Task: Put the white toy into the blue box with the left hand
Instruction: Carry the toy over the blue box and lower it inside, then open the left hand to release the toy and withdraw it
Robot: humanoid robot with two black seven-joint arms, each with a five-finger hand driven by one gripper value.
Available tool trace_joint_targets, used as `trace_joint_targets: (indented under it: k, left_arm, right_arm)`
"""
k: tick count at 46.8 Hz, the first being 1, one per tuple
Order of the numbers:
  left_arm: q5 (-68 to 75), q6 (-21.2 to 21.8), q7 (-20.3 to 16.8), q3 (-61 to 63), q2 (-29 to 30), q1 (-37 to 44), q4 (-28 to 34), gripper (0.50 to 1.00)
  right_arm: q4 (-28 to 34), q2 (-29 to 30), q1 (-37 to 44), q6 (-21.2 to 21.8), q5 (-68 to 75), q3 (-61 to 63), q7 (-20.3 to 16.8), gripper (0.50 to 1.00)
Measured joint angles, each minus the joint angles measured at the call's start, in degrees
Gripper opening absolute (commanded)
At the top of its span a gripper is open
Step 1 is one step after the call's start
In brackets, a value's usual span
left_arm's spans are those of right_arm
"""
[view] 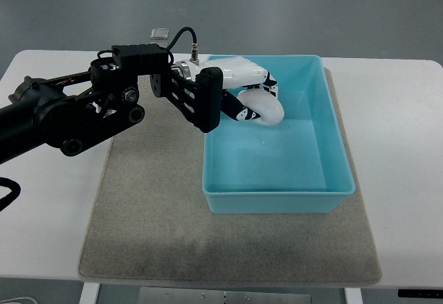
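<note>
While the left hand (239,86) reaches from the left edge over the box's (332,134) upper-left corner, its fingers (243,110) curl around the white toy (266,105), held above the box floor. Box sits on a grey mat (138,214) on the white bench (401,145).

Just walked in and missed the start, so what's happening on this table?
The robot's left arm reaches in from the left, with its left hand over the far left corner of the blue box. The fingers are wrapped around a white toy, held inside the box's rim, not yet released. The box sits on a grey mat on the white table. The right arm is out of view.
</note>
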Motion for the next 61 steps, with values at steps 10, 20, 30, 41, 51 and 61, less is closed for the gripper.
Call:
trace_joint_targets:
  k: [10,20,30,41,51,61]
  left_arm:
    - [-1.29,0.18,-0.06,-0.2,0.3,0.37,-0.14,0.994]
    - [-8.61,0.32,-0.12,-0.71,1.33,1.75,-0.43,0.994]
    - [-23.04,0.37,-0.01,-1.13,5.04,2.11,-0.17,0.994]
    - [-43.22,0.62,0.24,-4.33,10.43,2.48,2.31,1.0]
    - [-61.97,-3.73,0.81,-6.33,15.24,5.75,3.9,1.0]
    - [-71.1,-11.25,2.36,-11.0,17.25,11.15,5.31,1.0]
  right_arm:
    - [0.0,0.0,0.0,0.01,0.0,0.0,0.0,0.936]
    - [0.0,0.0,0.0,-0.01,0.0,0.0,0.0,0.936]
    - [0.0,0.0,0.0,0.0,0.0,0.0,0.0,0.936]
    - [0.0,0.0,0.02,-0.02,0.0,0.0,0.01,0.936]
    - [0.0,0.0,0.01,0.0,0.0,0.0,0.0,0.936]
    - [0.0,0.0,0.0,0.0,0.0,0.0,0.0,0.936]
